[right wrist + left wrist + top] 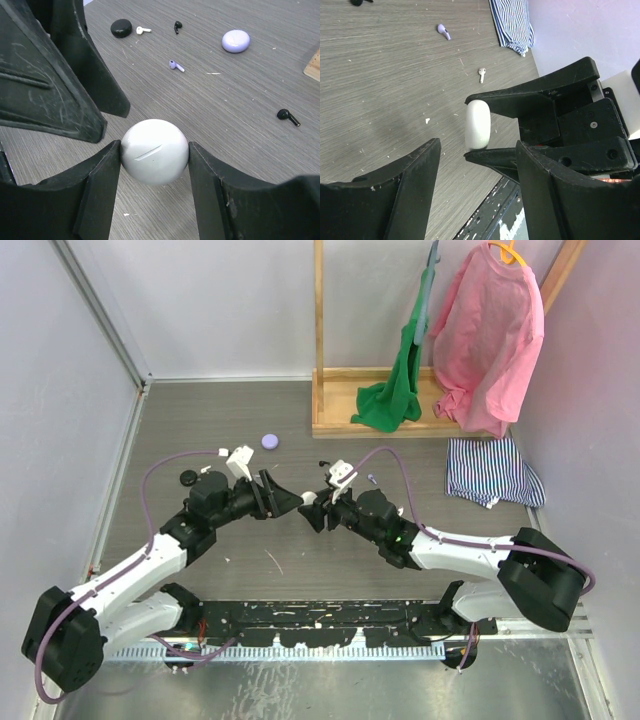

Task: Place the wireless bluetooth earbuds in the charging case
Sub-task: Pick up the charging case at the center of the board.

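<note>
Right tool (155, 150) clamps the closed white case (152, 145) across its sides; left tool (288, 498), spread wide, faces it. The white earbud (143, 30) and lilac earbud (176, 65) lie loose on the surface (240, 90). Advisable: hold the case steady and lift the lid at its seam.

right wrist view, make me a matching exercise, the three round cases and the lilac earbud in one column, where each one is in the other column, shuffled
Things:
1. white case
2. black case
3. lilac case
4. lilac earbud

Places:
A. right beside a white earbud
B. of the four, nearest the wooden base at the right edge
C. on the table, between the two loose cases but nearer the camera
D. held between the fingers of the right gripper

Pairs: 1-D, 2-A, 3-B, 4-C
</note>
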Robot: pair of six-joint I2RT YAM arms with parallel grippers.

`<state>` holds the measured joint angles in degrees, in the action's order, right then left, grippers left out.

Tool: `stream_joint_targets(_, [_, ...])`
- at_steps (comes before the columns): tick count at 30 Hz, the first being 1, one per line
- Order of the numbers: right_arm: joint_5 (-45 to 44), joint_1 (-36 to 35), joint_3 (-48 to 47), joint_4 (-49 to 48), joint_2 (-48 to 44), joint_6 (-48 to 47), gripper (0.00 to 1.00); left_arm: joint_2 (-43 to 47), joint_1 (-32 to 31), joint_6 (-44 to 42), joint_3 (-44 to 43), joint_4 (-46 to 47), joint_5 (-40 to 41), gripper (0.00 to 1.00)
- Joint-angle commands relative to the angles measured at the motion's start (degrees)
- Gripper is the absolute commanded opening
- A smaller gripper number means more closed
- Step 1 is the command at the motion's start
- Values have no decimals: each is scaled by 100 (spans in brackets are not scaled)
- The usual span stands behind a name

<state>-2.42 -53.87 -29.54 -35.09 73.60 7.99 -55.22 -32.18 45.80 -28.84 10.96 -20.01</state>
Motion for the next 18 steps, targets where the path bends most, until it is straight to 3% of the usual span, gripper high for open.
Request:
stream_joint_targets(1, [110,-40,-10,-559,-201,-177,46,-175,-127,-163,-371,436,-208,62])
stream_joint_targets(9, [197,-54,1,-614,-199,-237,46,-500,-241,-168,-478,540,-234,56])
stream_joint_targets(18, [206,-54,-22,-712,-199,-293,46,-745,-400,-263,-596,677,-343,42])
